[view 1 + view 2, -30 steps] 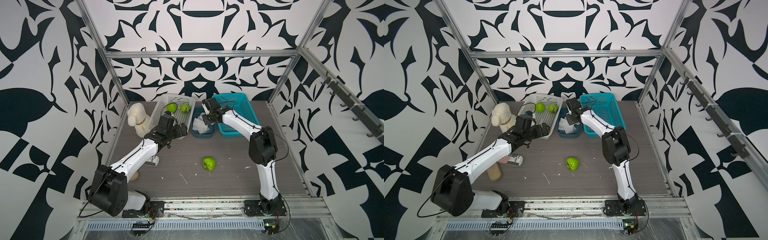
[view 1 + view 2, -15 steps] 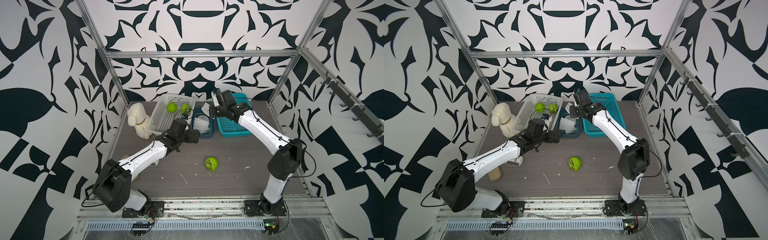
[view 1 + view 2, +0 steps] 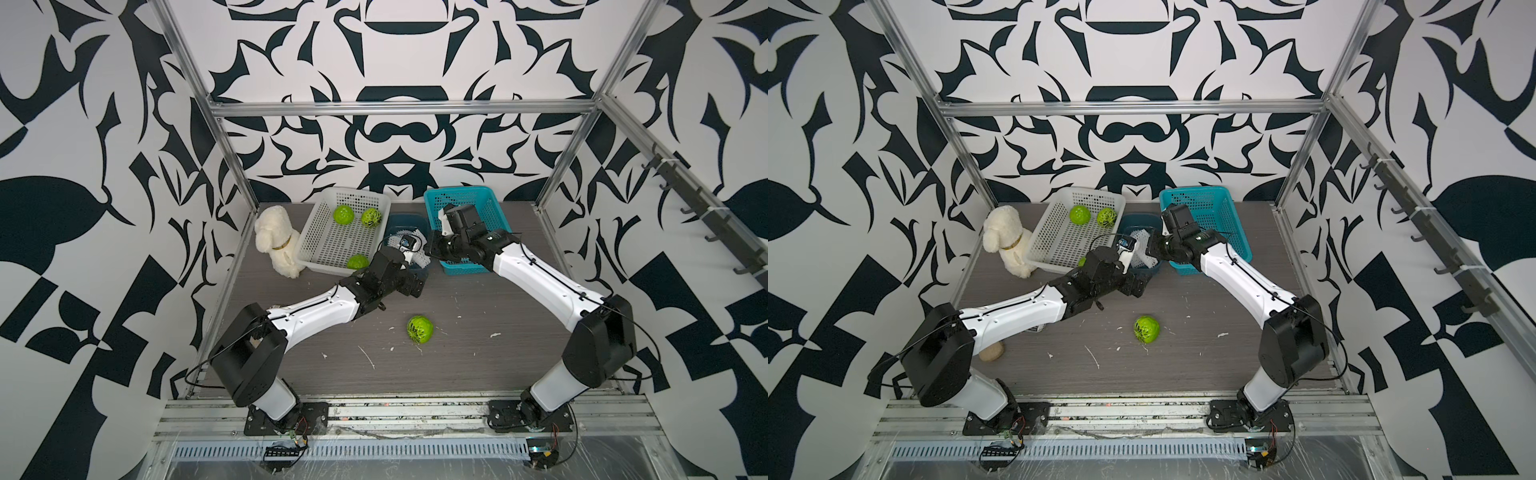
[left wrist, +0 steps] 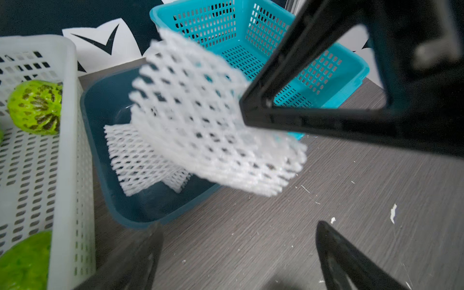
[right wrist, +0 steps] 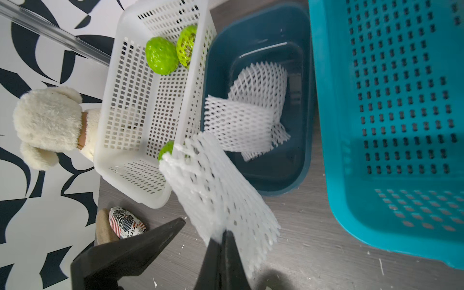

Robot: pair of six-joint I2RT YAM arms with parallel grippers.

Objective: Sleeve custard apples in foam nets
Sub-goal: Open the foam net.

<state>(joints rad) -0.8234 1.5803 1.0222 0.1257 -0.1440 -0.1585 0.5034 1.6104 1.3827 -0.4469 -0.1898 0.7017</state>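
My right gripper (image 5: 223, 234) is shut on one edge of a white foam net (image 5: 221, 198), which hangs in the air over the front of the dark blue tub (image 5: 213, 50); both top views show the gripper (image 3: 430, 249) there. More foam nets (image 5: 248, 118) lie in the tub. My left gripper (image 4: 237, 226) is open and empty, just in front of the tub and facing the held net (image 4: 200, 120). One green custard apple (image 3: 420, 329) lies on the table. Three custard apples (image 3: 343, 215) (image 3: 371, 217) (image 3: 358, 262) sit in the white basket (image 3: 328, 241).
A teal basket (image 3: 461, 199) stands right of the tub, under my right wrist. A cream plush dog (image 3: 274, 237) sits left of the white basket. A small patterned object (image 5: 126, 222) and a tan piece lie near the left arm. White foam crumbs litter the table.
My right gripper has lifted a foam net out of the tub and drawn it toward the front. My left arm has swung right, from the white basket to the tub's front.
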